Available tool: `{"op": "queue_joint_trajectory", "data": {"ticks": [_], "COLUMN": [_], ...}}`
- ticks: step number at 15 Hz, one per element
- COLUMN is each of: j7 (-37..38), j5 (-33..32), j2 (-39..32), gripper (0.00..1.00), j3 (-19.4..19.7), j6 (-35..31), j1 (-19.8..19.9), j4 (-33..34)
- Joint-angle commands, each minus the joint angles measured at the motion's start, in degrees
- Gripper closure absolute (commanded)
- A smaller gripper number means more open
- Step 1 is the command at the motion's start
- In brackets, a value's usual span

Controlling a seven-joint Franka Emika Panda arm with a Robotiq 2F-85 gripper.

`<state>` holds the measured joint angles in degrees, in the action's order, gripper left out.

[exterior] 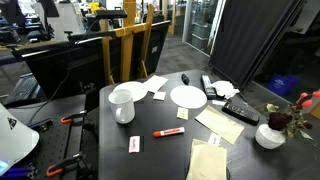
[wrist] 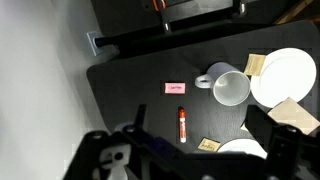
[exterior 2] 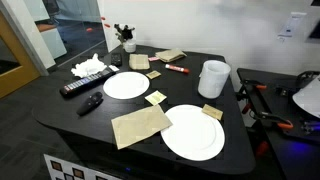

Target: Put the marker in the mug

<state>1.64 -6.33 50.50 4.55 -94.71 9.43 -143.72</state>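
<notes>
1. A black rectangular tabletop carries everything; both exterior views and the wrist view show it.
2. A plain white cylindrical ceramic mug stands upright near one edge, just beside a flat round white plate.
3. A slim red-orange marker lies flat on bare tabletop, apart from the mug, with a small pale card near it.
4. A second round white plate sits mid-table, with small yellow sweetener packets beside it.
5. Brown paper napkins lie flat near an edge.
6. A black remote control, crumpled white tissue and a small white bowl holding flowers occupy the far end.
</notes>
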Motion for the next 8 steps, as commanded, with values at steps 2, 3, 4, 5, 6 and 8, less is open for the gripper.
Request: {"op": "queue_joint_trajectory", "data": {"ticks": [2, 3, 4, 5, 6, 8], "j7": [0.3, 0.3, 0.3, 0.3, 0.3, 1.0], "j5": [-0.3, -0.3, -0.3, -0.3, -0.3, -0.6], "j2": [0.0, 0.0, 0.0, 0.0, 0.0, -0.5], "gripper": [0.00, 0.00, 0.00, 0.00, 0.00, 0.00], "j3": [0.4, 0.4, 0.4, 0.4, 0.4, -0.1], "j6": [0.2, 0.2, 0.2, 0.2, 0.2, -1.3], "j1": [-0.6, -0.6, -0.6, -0.6, -0.6, -0.6], "j4": [0.2, 0.2, 0.2, 0.2, 0.2, -0.1]}}
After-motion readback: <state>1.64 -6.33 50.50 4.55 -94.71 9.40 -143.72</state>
